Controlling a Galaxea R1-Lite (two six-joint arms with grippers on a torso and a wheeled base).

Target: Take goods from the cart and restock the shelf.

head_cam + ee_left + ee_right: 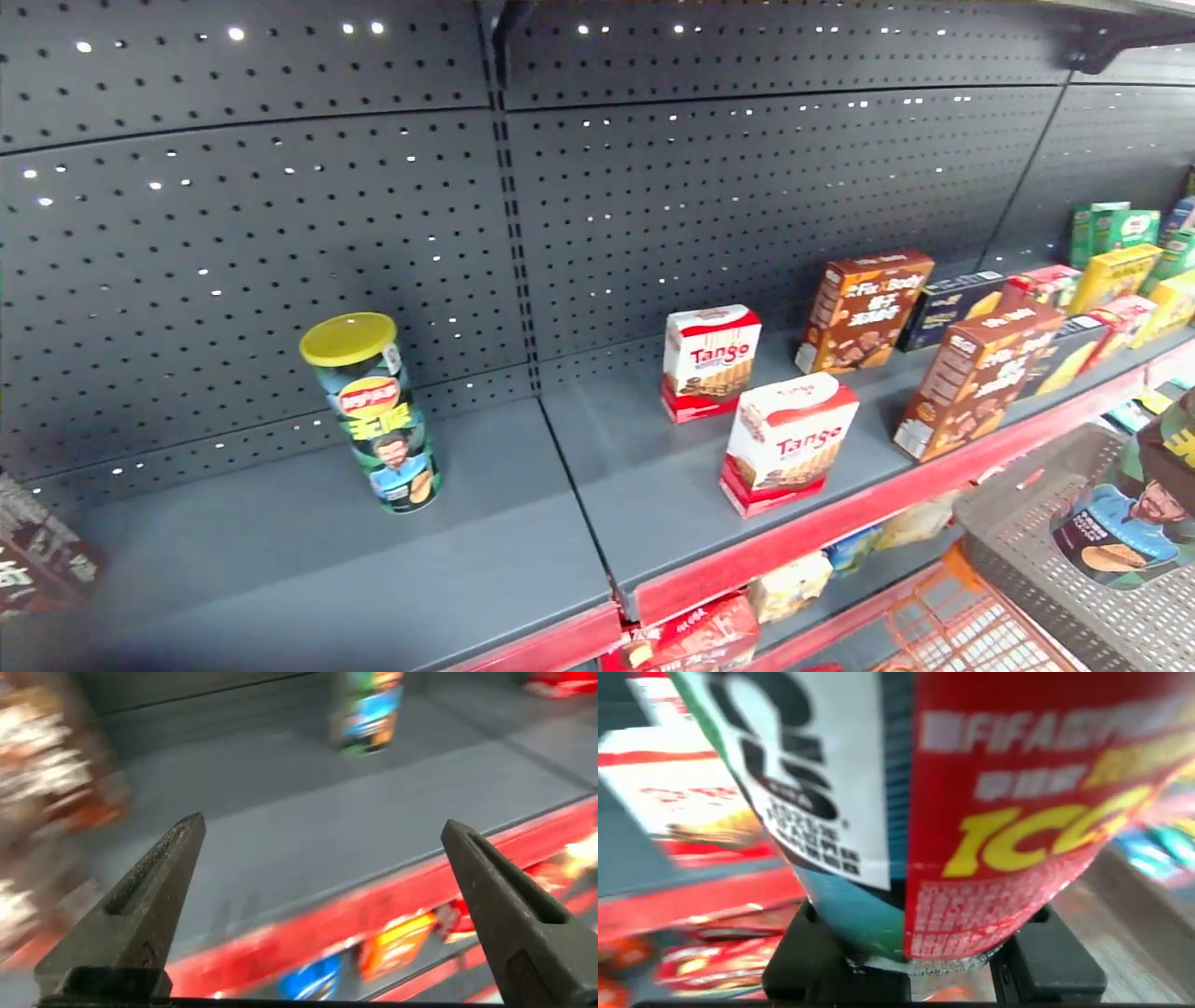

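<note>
Right gripper (924, 952) clenched around a chips can (1134, 504), at near right by the grey basket (1027, 523). Left gripper (322, 826) spread wide, holding nothing, over the shelf (327, 551) front. Yellow-lidded can (373, 415) upright on the shelf's left, wafer boxes (709, 359) to its right

Left pincer (322, 826) is spread wide apart, while right pincer (924, 961) is clamped around a chip can (999, 812)

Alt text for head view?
A green chip can with a yellow lid stands on the left of a dark grey shelf; red-and-white boxes and brown boxes stand farther right. A similar can overlaps a grey perforated basket at lower right.
</note>
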